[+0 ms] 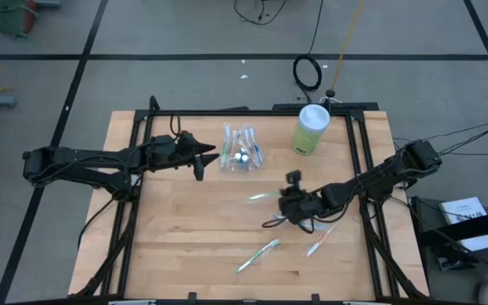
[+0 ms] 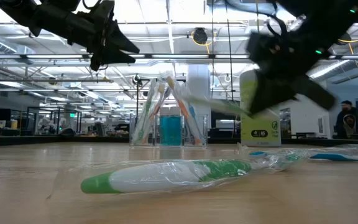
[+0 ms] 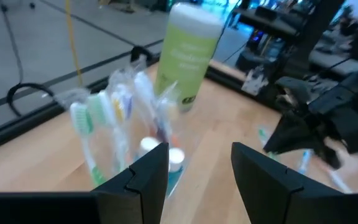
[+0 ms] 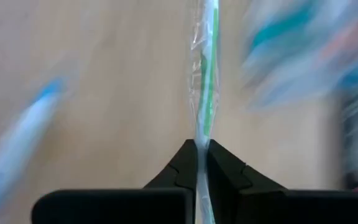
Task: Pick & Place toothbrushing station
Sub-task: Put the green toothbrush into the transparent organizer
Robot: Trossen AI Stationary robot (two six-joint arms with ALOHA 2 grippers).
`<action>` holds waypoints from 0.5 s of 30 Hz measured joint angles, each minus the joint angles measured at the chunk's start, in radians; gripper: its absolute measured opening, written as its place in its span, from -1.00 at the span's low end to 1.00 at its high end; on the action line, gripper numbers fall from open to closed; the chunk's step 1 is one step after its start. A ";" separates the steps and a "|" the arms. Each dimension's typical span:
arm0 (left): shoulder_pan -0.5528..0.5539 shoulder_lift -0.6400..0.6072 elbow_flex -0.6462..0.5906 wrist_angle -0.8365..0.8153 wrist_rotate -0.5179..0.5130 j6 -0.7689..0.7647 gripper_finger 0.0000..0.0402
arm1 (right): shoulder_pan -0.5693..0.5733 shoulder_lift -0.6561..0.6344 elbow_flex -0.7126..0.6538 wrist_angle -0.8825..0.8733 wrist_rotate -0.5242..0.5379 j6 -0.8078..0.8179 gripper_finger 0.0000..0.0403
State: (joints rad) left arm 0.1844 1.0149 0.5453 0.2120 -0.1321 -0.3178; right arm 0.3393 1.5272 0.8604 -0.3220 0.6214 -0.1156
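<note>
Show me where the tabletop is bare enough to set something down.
Bare wood: the table's left half, below the left pincer, and the strip between the clear container and the green canister. Crowded: around the right pincer, shut on a wrapped green toothbrush, and the loose wrapped toothbrushes near the front right.

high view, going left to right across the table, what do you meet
left gripper → clear container of toothbrushes → wrapped green toothbrush lying on the table → right gripper, shut on a wrapped toothbrush → green canister
</note>
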 joint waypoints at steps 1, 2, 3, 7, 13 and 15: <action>0.000 0.000 0.000 0.011 0.013 0.000 -0.10 | 0.000 0.000 0.000 0.086 0.059 -0.154 -0.95; 0.000 0.000 0.000 0.020 0.034 -0.005 -0.10 | -0.002 0.000 0.001 0.171 0.106 -0.304 -0.93; 0.000 0.000 0.000 0.028 0.058 -0.012 -0.10 | -0.007 0.002 0.001 0.264 0.138 -0.447 -0.92; -0.001 0.000 0.000 0.051 0.164 -0.091 -0.10 | -0.042 0.044 0.002 0.644 0.163 -0.938 -0.91; -0.001 0.012 0.000 0.055 0.264 -0.251 -0.10 | -0.100 0.159 0.003 1.075 0.132 -1.573 -0.94; -0.006 0.021 0.000 0.053 0.271 -0.289 -0.10 | -0.121 0.192 0.003 1.104 0.079 -1.684 -0.93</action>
State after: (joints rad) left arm 0.1783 1.0357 0.5449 0.2647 0.1387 -0.6073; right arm 0.2181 1.7193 0.8632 0.7823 0.7008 -1.8001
